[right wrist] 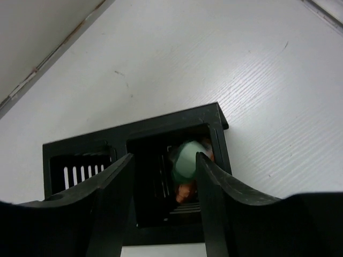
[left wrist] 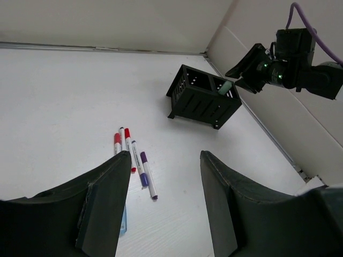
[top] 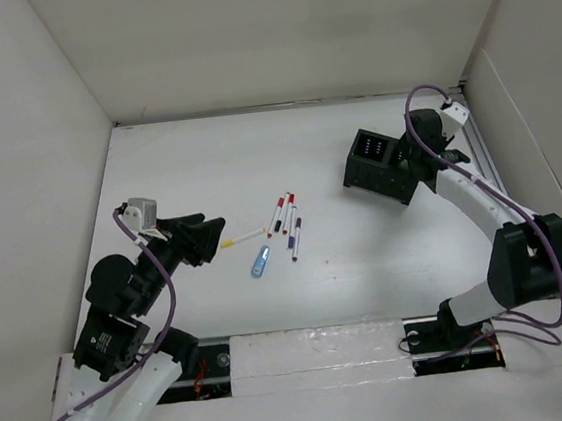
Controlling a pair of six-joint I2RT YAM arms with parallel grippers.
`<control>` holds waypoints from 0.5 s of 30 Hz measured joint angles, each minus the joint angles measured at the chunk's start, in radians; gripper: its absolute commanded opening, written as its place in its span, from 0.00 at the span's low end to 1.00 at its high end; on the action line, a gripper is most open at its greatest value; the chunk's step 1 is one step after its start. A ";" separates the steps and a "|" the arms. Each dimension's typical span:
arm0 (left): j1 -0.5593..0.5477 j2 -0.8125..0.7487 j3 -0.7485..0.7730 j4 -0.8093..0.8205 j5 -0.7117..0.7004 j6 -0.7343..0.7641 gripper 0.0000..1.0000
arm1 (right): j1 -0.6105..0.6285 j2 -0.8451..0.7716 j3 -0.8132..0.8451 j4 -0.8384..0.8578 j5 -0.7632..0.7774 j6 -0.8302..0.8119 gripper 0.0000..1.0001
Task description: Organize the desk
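Observation:
The white desk (top: pixel 206 168) carries a cluster of red and purple markers (top: pixel 286 222), a white pen with a yellow tip (top: pixel 244 238) and a small blue item (top: pixel 259 263). My left gripper (top: pixel 206 234) is open and empty just left of them; the markers (left wrist: pixel 134 158) lie by its left finger (left wrist: pixel 107 198). My right gripper (top: pixel 415 168) hovers over the black organizer (top: pixel 377 168), jaws open. A blurred pale green object (right wrist: pixel 187 160) sits in the right compartment of the organizer (right wrist: pixel 171 120), beside the right finger (right wrist: pixel 214 182), with something orange (right wrist: pixel 185 193) below it.
A metal rail (top: pixel 484 164) runs along the desk's right edge, close behind the organizer. White walls enclose the left, far and right sides. The organizer (left wrist: pixel 203 99) and right gripper (left wrist: pixel 252 67) show at the far right in the left wrist view.

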 measured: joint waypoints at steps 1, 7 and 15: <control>0.000 -0.012 -0.008 -0.003 -0.002 0.000 0.50 | 0.003 -0.011 -0.012 0.003 -0.003 -0.002 0.57; 0.000 -0.053 -0.029 -0.026 -0.032 0.000 0.50 | 0.137 -0.174 -0.060 0.027 -0.023 -0.015 0.15; 0.000 -0.037 -0.040 -0.037 -0.042 0.000 0.50 | 0.669 -0.262 -0.144 0.128 -0.118 -0.019 0.02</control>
